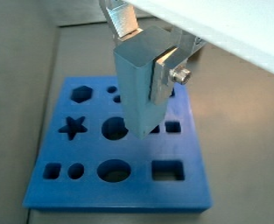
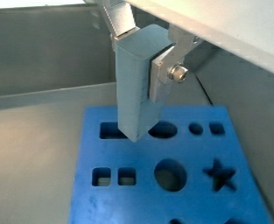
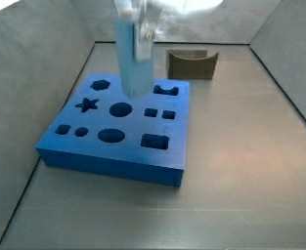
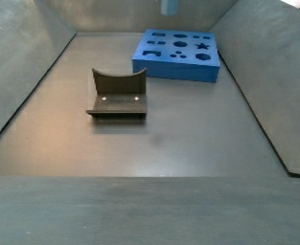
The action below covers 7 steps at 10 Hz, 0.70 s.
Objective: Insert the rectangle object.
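My gripper [image 1: 145,57] is shut on the upper end of the rectangle object [image 1: 137,87], a slim pale blue-grey bar that hangs upright. Silver fingers [image 1: 165,77] press on two opposite faces of it. The bar's lower end hangs well above the blue board [image 1: 57,188], near the middle holes of its far part. Both wrist views show the hold, with the gripper [image 2: 145,51], bar [image 2: 133,87] and board [image 2: 139,206]. In a side view the blurred bar [image 3: 129,63] stands over the board's [image 3: 109,161] far half. The larger square hole [image 3: 155,142] lies near the board's front corner.
A dark olive block with a U-shaped notch [image 3: 191,64] stands on the floor beyond the board, and it also shows in a side view [image 4: 116,96]. The board [image 4: 178,59] lies near a grey wall. Sloped grey walls enclose the floor.
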Tool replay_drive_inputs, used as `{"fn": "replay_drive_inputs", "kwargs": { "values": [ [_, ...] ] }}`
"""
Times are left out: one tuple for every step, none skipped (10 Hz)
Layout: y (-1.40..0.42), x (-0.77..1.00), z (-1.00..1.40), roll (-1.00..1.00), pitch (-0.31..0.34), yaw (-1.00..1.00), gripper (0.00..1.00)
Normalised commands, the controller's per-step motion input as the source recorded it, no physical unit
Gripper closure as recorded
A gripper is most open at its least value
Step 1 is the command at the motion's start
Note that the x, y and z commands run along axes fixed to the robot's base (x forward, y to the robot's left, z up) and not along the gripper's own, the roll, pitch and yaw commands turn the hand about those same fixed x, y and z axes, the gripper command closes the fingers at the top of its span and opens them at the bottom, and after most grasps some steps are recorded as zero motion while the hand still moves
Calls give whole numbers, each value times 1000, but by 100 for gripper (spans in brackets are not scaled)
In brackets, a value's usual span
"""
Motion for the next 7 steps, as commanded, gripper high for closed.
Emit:
{"fn": "replay_drive_inputs", "kwargs": {
  "values": [
    [-200, 223, -443, -27, 0, -709, 100],
    [-306, 420, -420, -43, 0, -500, 100],
    [-326, 406, -374, -56, 0, -489, 100],
    [-309, 309, -334, -61, -4, -560, 100],
    [-280, 86, -337, -34, -24, -734, 100],
    [-240, 0, -371, -4, -43, -894, 100],
    [-109, 0, -406, 0, 0, -1000, 100]
  ]
}}
